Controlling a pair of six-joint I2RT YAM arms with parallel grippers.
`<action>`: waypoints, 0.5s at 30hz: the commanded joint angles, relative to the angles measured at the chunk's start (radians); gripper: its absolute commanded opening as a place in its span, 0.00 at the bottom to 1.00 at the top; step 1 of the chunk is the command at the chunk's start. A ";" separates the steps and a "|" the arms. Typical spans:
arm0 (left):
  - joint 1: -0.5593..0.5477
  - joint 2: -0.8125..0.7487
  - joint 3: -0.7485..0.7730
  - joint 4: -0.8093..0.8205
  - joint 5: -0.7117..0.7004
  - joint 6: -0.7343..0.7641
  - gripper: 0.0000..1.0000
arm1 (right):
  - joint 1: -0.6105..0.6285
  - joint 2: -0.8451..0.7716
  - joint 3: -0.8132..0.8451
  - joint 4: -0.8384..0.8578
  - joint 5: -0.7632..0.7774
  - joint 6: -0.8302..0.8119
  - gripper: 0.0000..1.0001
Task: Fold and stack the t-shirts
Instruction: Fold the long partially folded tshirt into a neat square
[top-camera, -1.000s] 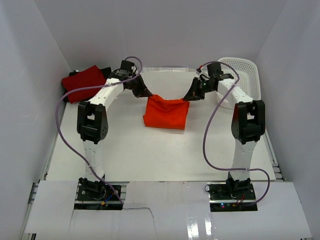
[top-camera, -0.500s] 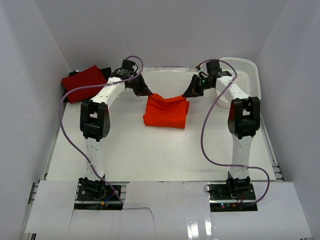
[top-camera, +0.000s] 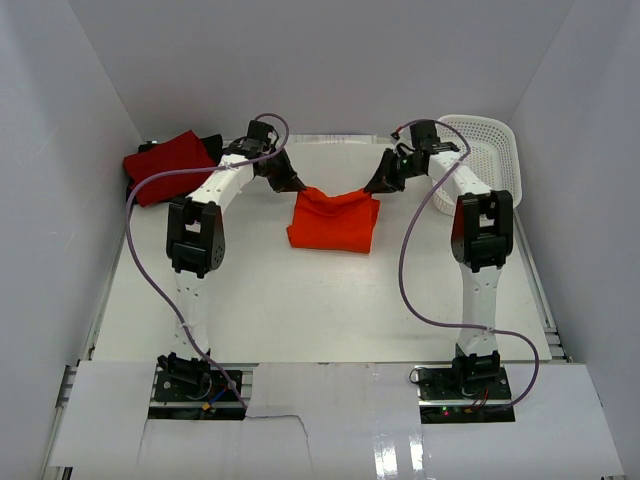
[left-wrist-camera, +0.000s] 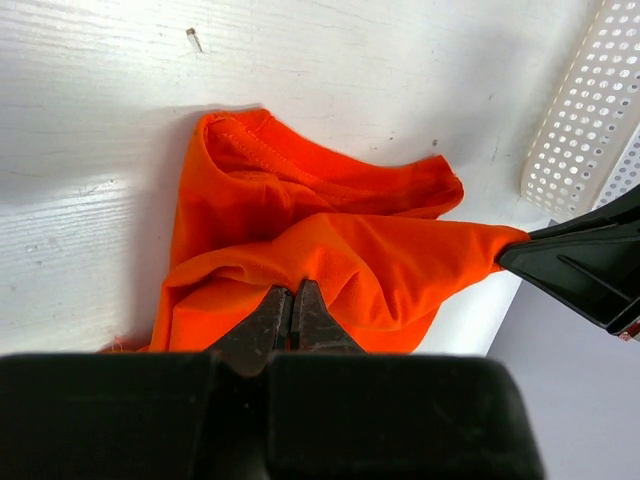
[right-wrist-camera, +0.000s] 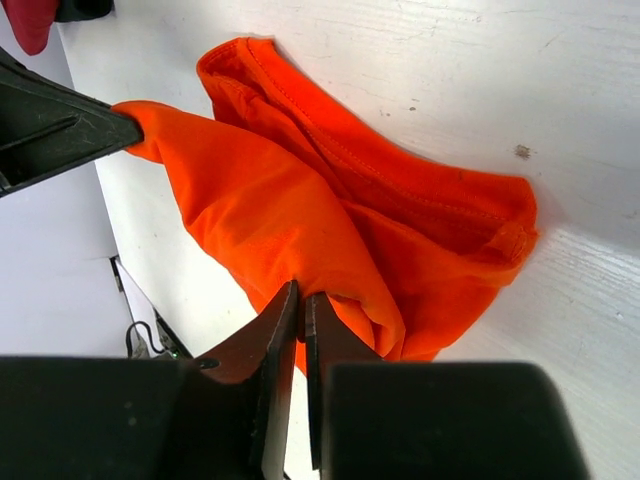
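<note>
Left end effector (top-camera: 297, 187): the jaws are pressed together on a pinch of the orange t-shirt's far-left corner. In the left wrist view the cloth bunches up right at the fingertips (left-wrist-camera: 276, 300).
Right end effector (top-camera: 378, 186): the jaws are closed tight on the same shirt's far-right corner. In the right wrist view a fold of orange cloth runs into the narrow slit between the fingertips (right-wrist-camera: 283, 300).
Orange t-shirt (top-camera: 333, 222): it sits toward the far side of the counter's middle, between the two arms. Its near part lies on the counter as a rough rectangle with rumpled layers. Its far edge is lifted, strung between the two end effectors and sagging in the middle. A stitched hem shows along the part lying flat.
Crimson t-shirt (top-camera: 168, 166): it lies in a low bundle at the far-left corner of the counter, against the wall and well apart from the orange one.
Black t-shirt (top-camera: 212, 142): only a dark sliver shows at the crimson one's far-right edge, and its shape cannot be told.
Basket (top-camera: 490, 150): white perforated plastic at the far-right corner, just beyond the right arm and apart from the orange cloth.
Counter (top-camera: 300, 300): white, walled in by pale panels on three sides.
</note>
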 joint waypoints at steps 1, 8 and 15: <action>0.004 -0.005 0.049 0.016 -0.013 0.005 0.04 | -0.007 0.015 0.041 0.055 -0.023 0.020 0.13; 0.013 -0.028 0.023 0.102 -0.053 -0.035 0.23 | -0.008 0.018 0.069 0.110 0.059 0.066 0.16; 0.029 0.035 0.110 0.107 -0.079 -0.043 0.98 | -0.007 -0.014 0.033 0.209 0.146 0.135 0.78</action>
